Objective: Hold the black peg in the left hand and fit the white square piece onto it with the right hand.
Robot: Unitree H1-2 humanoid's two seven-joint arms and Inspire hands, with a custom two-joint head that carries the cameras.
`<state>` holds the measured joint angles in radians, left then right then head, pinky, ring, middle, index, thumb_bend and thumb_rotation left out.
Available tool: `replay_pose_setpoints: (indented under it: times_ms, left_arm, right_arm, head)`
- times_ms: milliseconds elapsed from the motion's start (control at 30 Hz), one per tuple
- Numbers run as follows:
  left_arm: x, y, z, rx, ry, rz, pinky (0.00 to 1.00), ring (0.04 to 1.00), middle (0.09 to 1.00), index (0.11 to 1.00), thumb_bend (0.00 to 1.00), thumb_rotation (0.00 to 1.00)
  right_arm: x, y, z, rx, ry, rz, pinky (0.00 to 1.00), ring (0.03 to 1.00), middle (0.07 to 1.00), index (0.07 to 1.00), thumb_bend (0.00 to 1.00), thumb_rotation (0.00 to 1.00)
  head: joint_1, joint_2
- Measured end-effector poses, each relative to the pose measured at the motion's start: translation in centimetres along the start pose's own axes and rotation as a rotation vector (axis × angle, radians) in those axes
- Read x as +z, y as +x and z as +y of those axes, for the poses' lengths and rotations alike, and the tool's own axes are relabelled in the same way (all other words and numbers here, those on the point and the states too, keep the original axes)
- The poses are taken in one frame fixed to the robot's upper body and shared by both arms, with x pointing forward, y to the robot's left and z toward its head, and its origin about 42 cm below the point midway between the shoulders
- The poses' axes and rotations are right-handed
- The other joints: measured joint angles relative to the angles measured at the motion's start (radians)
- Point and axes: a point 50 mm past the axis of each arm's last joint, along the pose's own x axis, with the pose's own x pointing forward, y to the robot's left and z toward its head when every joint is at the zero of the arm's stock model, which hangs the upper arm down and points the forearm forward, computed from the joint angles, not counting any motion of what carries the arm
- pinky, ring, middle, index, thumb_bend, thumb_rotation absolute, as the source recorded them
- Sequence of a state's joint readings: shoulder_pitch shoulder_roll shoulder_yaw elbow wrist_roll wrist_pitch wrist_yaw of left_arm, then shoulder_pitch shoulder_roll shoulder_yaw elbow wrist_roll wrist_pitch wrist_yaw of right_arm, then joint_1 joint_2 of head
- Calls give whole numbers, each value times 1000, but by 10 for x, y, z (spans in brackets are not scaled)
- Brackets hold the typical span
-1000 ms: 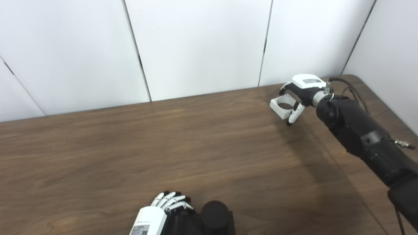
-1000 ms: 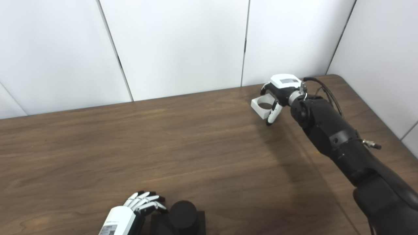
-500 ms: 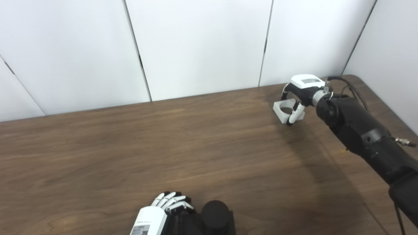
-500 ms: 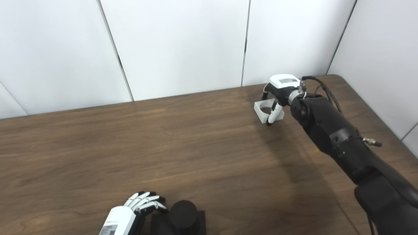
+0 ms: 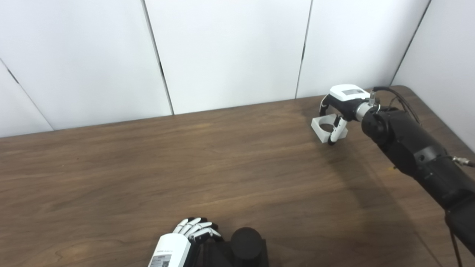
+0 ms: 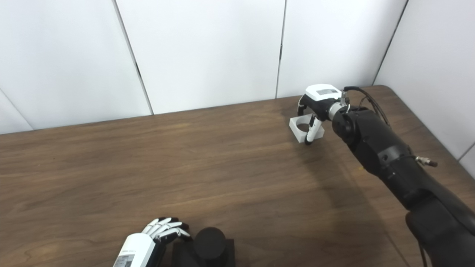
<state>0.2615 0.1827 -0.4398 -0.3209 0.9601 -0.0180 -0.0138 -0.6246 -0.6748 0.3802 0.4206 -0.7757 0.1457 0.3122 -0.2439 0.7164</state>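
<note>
This looks like a robot test room or lab rather than a home. A bare table (image 5: 148,167) with a dark wood-grain top stands against plain white wall panels (image 5: 230,52) split by thin dark seams. Black robot arms (image 6: 386,163) with exposed cable reach over it, and nothing domestic or decorative appears.

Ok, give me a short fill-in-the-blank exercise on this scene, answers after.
1. The white square piece has a round ____ through it.
2. The right hand is closing around the ____ piece.
3. The black peg stands beside the ____ hand.
4. The table is made of brown ____.

Missing words: hole; white; left; wood
</note>
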Motion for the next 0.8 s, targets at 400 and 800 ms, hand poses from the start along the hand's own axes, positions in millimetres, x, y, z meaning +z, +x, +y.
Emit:
replay_pose_setpoints:
  times_ms: [400,800]
  left_arm:
    - [-1,9,-1,2,0,-4,874,841,766,485,519,44]
    - [1,27,-3,12,2,-8,862,836,765,485,519,44]
  right_arm:
    - [24,-47,-12,-71,-7,-158,834,878,787,487,521,127]
    - [81,-138,-52,-138,-60,-445,809,869,777,485,522,127]
  head:
    - [18,3]
    - [75,54]
